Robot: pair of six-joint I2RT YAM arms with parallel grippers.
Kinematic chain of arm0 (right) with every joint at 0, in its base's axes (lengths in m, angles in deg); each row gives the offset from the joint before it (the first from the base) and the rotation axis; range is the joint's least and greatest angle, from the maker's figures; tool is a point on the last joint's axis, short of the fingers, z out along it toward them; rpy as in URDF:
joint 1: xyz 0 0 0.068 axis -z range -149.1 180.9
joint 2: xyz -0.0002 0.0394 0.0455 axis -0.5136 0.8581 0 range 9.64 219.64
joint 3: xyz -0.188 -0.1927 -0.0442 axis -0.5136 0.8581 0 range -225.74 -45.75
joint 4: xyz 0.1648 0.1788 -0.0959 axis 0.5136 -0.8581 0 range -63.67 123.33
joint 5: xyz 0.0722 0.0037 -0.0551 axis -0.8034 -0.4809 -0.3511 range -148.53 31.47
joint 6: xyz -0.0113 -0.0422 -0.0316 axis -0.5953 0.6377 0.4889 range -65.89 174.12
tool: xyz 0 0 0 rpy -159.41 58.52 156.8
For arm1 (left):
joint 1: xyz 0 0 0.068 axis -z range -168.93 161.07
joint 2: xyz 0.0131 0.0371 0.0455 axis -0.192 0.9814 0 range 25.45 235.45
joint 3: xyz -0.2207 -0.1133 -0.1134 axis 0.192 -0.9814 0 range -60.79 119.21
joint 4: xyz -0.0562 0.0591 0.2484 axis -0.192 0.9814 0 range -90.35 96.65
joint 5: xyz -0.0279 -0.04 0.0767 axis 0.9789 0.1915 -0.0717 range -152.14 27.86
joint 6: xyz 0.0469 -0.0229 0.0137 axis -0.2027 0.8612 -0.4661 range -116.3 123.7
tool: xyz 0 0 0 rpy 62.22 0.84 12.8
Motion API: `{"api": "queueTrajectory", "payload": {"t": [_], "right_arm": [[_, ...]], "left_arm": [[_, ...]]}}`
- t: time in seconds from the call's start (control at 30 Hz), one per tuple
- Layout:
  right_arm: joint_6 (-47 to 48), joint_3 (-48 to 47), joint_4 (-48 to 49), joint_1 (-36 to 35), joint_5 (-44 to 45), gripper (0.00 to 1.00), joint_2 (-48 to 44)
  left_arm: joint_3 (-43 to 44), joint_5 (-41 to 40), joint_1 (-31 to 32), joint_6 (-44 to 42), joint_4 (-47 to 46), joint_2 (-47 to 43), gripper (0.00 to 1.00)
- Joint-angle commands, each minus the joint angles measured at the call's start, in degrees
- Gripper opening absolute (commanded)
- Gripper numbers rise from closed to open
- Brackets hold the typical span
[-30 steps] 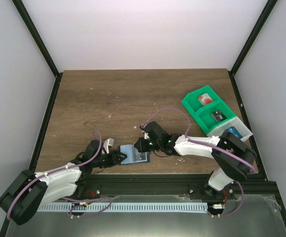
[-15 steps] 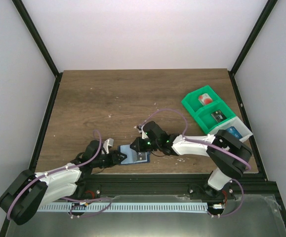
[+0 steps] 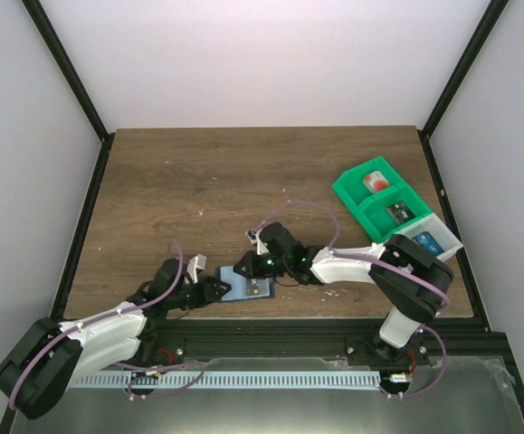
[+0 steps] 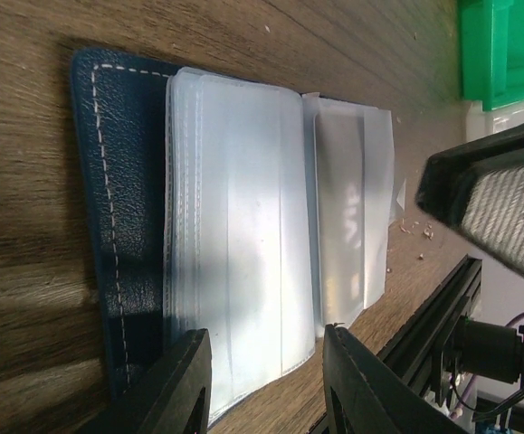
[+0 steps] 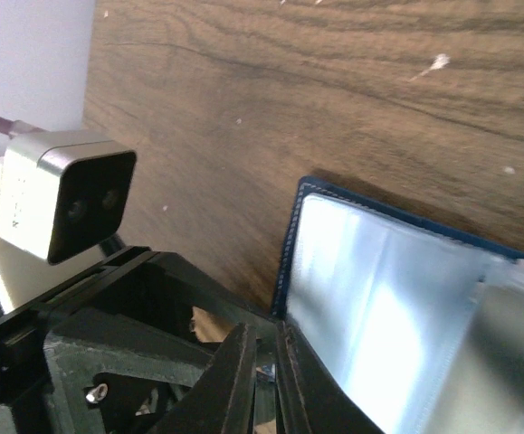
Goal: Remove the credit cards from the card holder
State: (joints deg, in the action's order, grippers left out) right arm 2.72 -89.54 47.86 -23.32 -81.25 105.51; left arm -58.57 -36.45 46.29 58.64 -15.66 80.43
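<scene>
The flat navy-blue bifold card holder (image 3: 248,287) lies open at the wooden table's (image 3: 198,181) 6 o'clock edge. The left gripper (image 4: 266,362), at its 9 o'clock, gapes over the clear sleeves (image 4: 243,226). The right gripper (image 5: 263,362), at 12 o'clock, is closed to a slit, its hold unclear. Light, floppy and slick, the holder is probably best held by its stitched cover.

Left hand (image 3: 223,291) and right hand (image 3: 253,265) hem in the card holder (image 3: 249,287).
</scene>
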Motion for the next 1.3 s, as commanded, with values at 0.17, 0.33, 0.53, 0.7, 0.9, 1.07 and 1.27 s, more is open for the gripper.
{"api": "queueTrajectory", "payload": {"t": [0.17, 0.33, 0.53, 0.7, 0.9, 1.07, 1.27], "right_arm": [[6.4, 0.4, -18.0, 0.3, 15.4, 0.28, -12.1], [4.5, 4.8, -17.6, 1.2, 14.1, 0.31, -14.1], [3.8, 6.5, -15.3, 1.5, 13.4, 0.37, -12.7], [3.6, 7.8, -13.7, 1.7, 12.9, 0.41, -11.5], [3.8, 8.1, -11.6, 2.1, 11.9, 0.41, -9.6], [3.9, 7.3, -10.3, 2.2, 11.0, 0.41, -7.9], [3.9, 6.8, -10.1, 2.2, 10.4, 0.41, -7.3]], "left_arm": [[4.6, -0.5, -0.4, -2.1, 7.4, -4.2, 0.37], [7.2, 1.3, -0.3, -1.2, 8.2, -6.7, 0.42], [5.6, 0.1, -0.2, -1.5, 6.2, -3.1, 0.40], [3.2, 0.1, -0.3, -1.6, 1.7, 2.0, 0.38], [2.5, 0.5, -0.3, -2.1, -0.6, 5.2, 0.38], [2.3, 0.2, -0.3, -2.4, -1.1, 6.1, 0.36], [1.8, 0.3, -0.4, -2.6, -2.2, 7.1, 0.35]]}}
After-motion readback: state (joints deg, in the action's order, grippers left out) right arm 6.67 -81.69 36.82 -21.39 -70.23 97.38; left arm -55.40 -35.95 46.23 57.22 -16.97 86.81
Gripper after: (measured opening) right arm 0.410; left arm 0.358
